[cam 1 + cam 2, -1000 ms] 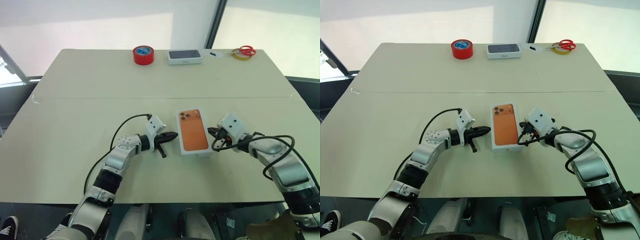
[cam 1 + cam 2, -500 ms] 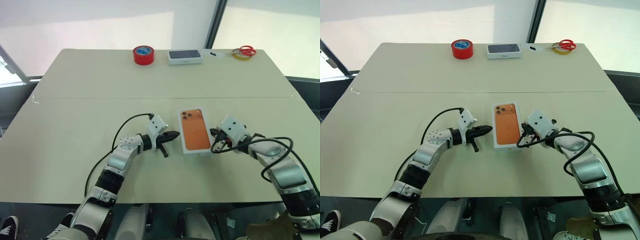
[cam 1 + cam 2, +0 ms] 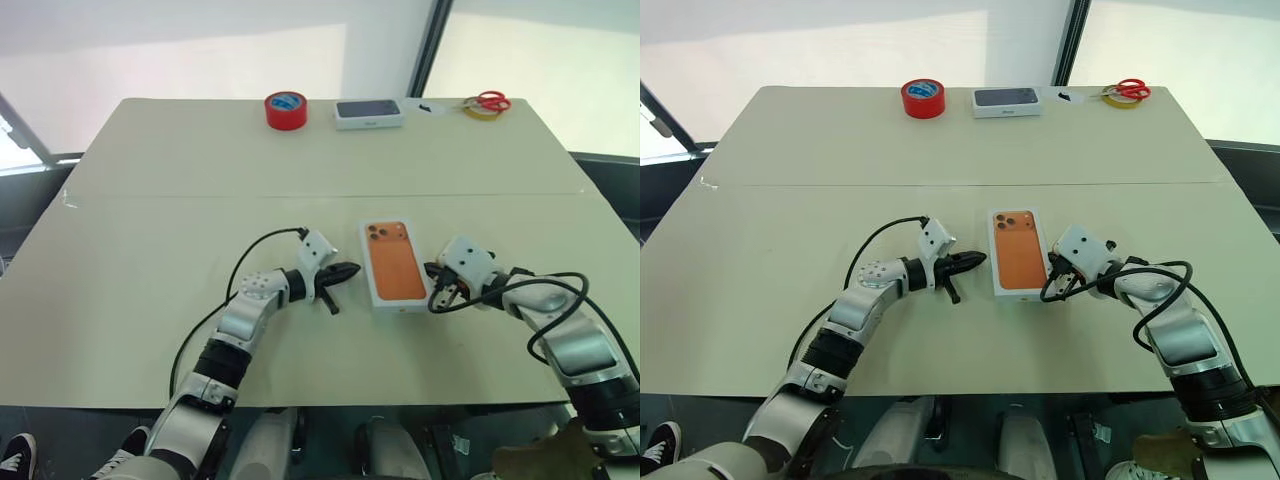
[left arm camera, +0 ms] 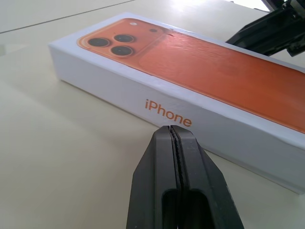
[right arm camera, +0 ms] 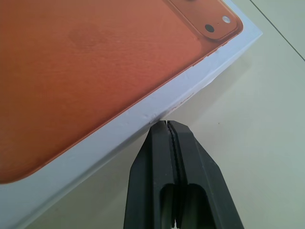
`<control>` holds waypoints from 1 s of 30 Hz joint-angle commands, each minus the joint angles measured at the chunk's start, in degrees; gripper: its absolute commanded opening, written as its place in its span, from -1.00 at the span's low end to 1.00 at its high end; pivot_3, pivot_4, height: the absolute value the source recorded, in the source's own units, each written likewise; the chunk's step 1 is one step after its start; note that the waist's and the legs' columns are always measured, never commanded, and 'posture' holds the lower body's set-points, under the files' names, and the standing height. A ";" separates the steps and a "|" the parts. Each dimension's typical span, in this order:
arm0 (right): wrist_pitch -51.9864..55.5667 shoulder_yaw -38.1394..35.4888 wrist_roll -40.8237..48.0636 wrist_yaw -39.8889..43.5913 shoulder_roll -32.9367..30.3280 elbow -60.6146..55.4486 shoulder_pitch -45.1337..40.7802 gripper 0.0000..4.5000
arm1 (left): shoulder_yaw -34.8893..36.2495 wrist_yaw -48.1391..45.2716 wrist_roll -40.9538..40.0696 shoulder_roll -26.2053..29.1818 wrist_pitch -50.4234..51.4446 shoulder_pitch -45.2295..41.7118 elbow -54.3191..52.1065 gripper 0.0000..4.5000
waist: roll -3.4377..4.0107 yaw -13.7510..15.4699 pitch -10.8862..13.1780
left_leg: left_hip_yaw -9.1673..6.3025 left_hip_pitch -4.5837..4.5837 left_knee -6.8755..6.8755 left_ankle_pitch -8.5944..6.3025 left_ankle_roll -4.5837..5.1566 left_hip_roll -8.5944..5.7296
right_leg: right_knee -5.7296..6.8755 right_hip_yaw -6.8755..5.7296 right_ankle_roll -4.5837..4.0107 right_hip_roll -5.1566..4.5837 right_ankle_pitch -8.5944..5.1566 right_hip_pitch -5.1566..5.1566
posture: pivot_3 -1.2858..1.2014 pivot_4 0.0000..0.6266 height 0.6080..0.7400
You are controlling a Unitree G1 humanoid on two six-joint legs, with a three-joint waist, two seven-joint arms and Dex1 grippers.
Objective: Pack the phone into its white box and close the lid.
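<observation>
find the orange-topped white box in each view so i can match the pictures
Left eye view: the white box lies at centre, between the left claw and right claw.
Right eye view: just right of centre, between the same claws.
Left wrist view: across the upper half, beyond the shut fingers.
Right wrist view: upper left.
Shared landmark: the printed camera cluster.
</observation>
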 commanded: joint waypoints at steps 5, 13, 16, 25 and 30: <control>1.00 -9.86 9.35 1.92 2.25 0.17 -4.62 -0.99 | 0.77 0.89 -2.02 -1.61 4.24 -9.41 -1.30 -1.00 | -0.02 0.43 0.01 | -0.01 -0.02 0.08 0.00 0.00 -0.01 | 0.03 -0.02 0.02 0.00 0.01 0.04 | 0.03 -0.52 0.97; 1.92 1.33 0.52 4.74 -2.54 -3.68 3.95 -0.99 | -10.60 1.15 10.21 0.55 2.04 -10.50 9.34 -1.00 | 0.00 1.13 -0.13 | -0.01 0.04 0.11 -0.05 0.07 -0.02 | 0.01 -0.02 0.03 0.02 0.01 0.12 | 0.03 -0.52 0.97; 8.59 0.28 4.85 5.45 -1.13 -4.75 4.73 -0.88 | -7.78 -1.76 5.28 0.25 7.45 -9.20 7.53 -0.88 | -0.05 1.21 -0.71 | -0.01 0.37 0.10 -0.20 0.00 0.00 | -0.10 0.00 0.01 0.00 0.00 0.49 | 0.03 -0.52 0.97; 8.48 -7.96 12.67 8.12 -0.11 -5.25 0.69 0.91 | 3.06 -5.88 -3.99 5.79 5.55 -6.50 -3.35 0.93 | -0.09 0.14 -0.80 | -0.02 0.29 0.00 -0.27 0.07 0.05 | -0.27 0.00 0.01 0.00 -0.01 0.42 | 0.03 -0.52 0.97; 3.89 -14.41 18.66 14.47 -2.02 -5.18 1.29 0.98 | 8.78 -12.27 -9.34 17.41 9.37 -1.84 -11.64 0.99 | 0.11 -0.23 -0.67 | -0.02 0.03 0.04 -0.19 0.14 0.04 | -0.25 0.00 0.03 0.00 0.01 0.21 | 0.03 -0.52 0.97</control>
